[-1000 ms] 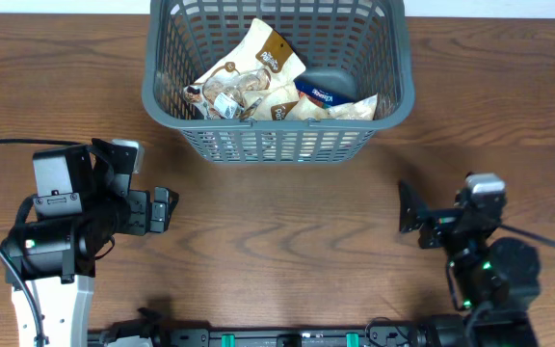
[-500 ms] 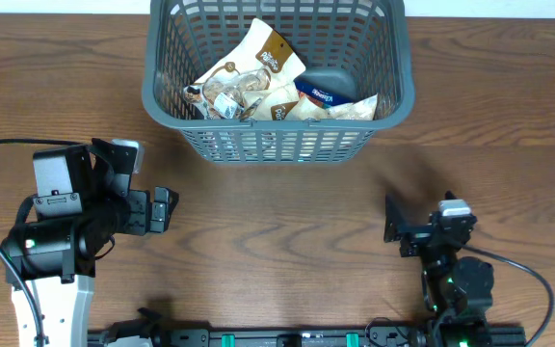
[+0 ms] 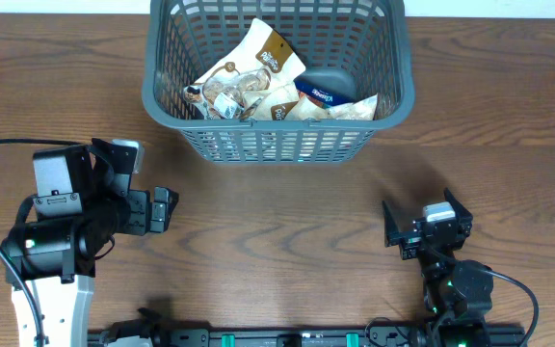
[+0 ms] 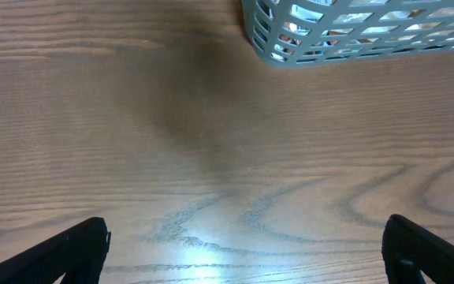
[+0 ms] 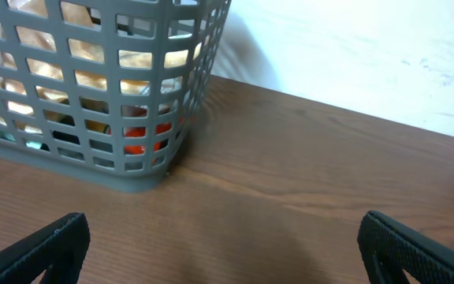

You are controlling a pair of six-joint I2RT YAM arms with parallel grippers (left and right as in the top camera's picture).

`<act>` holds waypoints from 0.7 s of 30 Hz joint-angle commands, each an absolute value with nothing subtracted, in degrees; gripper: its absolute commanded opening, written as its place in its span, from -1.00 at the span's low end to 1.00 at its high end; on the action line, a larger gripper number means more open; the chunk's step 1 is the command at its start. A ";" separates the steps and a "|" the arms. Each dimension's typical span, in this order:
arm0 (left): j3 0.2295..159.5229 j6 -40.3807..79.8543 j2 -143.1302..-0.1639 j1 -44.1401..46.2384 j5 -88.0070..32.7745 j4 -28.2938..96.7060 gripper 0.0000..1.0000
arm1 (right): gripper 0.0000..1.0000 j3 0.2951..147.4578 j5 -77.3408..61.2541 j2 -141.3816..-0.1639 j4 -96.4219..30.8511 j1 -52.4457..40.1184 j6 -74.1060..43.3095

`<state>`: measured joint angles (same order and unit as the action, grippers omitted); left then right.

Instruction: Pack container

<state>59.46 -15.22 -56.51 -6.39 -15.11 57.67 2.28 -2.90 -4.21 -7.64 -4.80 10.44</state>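
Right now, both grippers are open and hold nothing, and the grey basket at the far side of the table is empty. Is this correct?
Not quite. The grey basket is not empty: several snack packets lie inside it, as the overhead view shows. The rest holds: the left gripper and the right gripper are both open and hold nothing.

This looked like a robotics lab bench, not a home. A black-and-white left robot arm (image 3: 61, 226) and a black right robot arm (image 3: 456, 289) sat at a brown wood-grain surface (image 3: 277, 202), along a black mounting rail with green fittings (image 3: 277, 339). A loose black cable (image 3: 8, 145) trailed across the surface. A plain white wall (image 5: 353, 47) stood behind a dark grey slotted plastic basket (image 3: 277, 145).
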 commanded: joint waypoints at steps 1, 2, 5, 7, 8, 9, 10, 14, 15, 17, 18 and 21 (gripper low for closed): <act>59.33 -15.11 -56.58 -6.74 -15.86 57.74 0.97 | 0.98 1.89 -1.17 -3.73 -7.66 -4.54 11.44; 59.33 -15.11 -56.58 -6.74 -15.86 57.74 0.97 | 0.99 1.89 -0.30 -3.68 -7.68 -4.29 10.24; 59.33 -15.11 -56.58 -6.74 -15.86 57.74 0.97 | 0.98 1.89 3.03 -3.66 -7.53 -3.77 5.80; 59.33 -15.11 -56.58 -6.74 -15.86 57.74 0.97 | 0.98 1.89 6.46 -3.64 -7.29 -3.33 0.71; 59.33 -15.11 -56.58 -6.74 -15.86 57.74 0.97 | 0.98 1.89 7.68 -3.64 -7.18 -3.09 -1.08; 59.33 -15.11 -56.58 -6.74 -15.86 57.74 0.97 | 0.98 1.89 8.69 -3.64 -7.05 -2.83 -2.66; 59.33 -15.11 -56.58 -6.74 -15.86 57.74 0.97 | 0.99 1.89 8.97 -3.64 -7.05 -2.63 -2.96; 59.33 -15.11 -56.58 -6.74 -15.86 57.74 0.97 | 0.99 1.89 9.04 -3.64 -7.05 -2.59 -2.70; 59.33 -15.11 -56.58 -6.74 -15.86 57.74 0.97 | 0.99 1.89 9.15 -3.64 -7.05 -2.59 -2.68; 59.33 -15.11 -56.58 -6.74 -15.86 57.74 0.97 | 0.99 1.89 9.21 -3.64 -7.05 -2.59 -2.68; 59.33 -15.11 -56.58 -6.74 -15.86 57.74 0.97 | 0.98 1.89 9.19 -3.64 -7.03 -2.59 -2.70; 59.33 -15.11 -56.58 -6.74 -15.86 57.74 0.97 | 0.98 1.89 8.29 -3.66 -7.03 -2.61 -2.72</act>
<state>59.46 -15.22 -56.51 -6.39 -15.11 57.67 2.28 7.84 -4.21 -7.20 -2.96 -1.32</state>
